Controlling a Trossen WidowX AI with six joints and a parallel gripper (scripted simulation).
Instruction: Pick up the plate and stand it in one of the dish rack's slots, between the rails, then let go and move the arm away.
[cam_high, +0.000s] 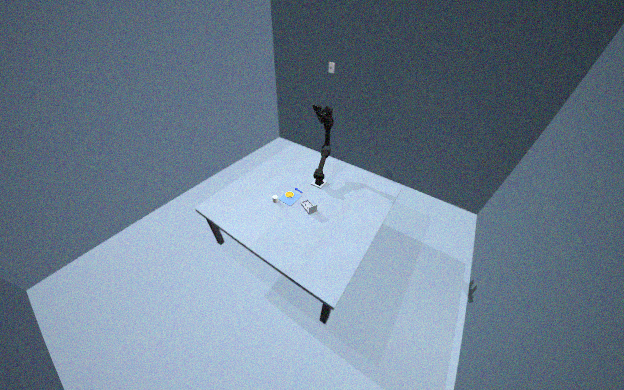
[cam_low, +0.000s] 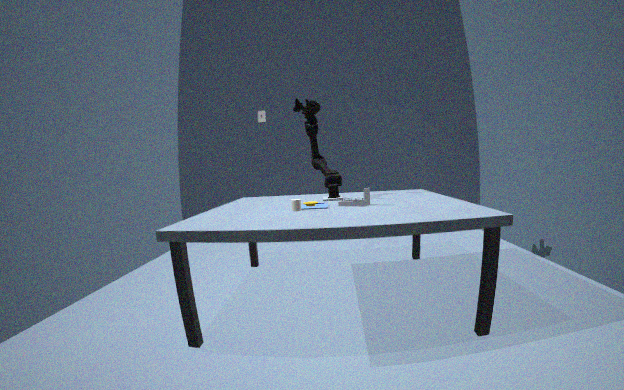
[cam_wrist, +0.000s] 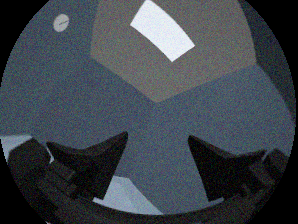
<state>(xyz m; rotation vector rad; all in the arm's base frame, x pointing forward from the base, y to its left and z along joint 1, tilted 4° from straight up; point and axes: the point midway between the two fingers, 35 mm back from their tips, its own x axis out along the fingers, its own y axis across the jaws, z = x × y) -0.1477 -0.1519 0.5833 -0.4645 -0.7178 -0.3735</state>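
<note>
A small yellow plate (cam_high: 289, 194) (cam_low: 310, 203) lies flat on the blue mat (cam_high: 290, 202) (cam_low: 322, 206). The grey dish rack (cam_high: 313, 209) (cam_low: 367, 197) stands beside the mat, with a taller wall at one end; its slots are too small to make out. My gripper (cam_high: 315, 107) (cam_low: 296, 105) (cam_wrist: 158, 137) is open and empty. It is raised high above the table on the upright arm, far from the plate and rack. The wrist view shows both fingers spread, with walls and ceiling beyond, and neither plate nor rack.
A whitish cup (cam_high: 275, 199) (cam_low: 296, 205) stands beside the mat, on the side away from the rack. A small dark blue object (cam_high: 298, 190) lies near the plate, toward the arm's base (cam_high: 319, 179) (cam_low: 333, 191). A bright ceiling panel (cam_wrist: 165, 32) shows in the wrist view.
</note>
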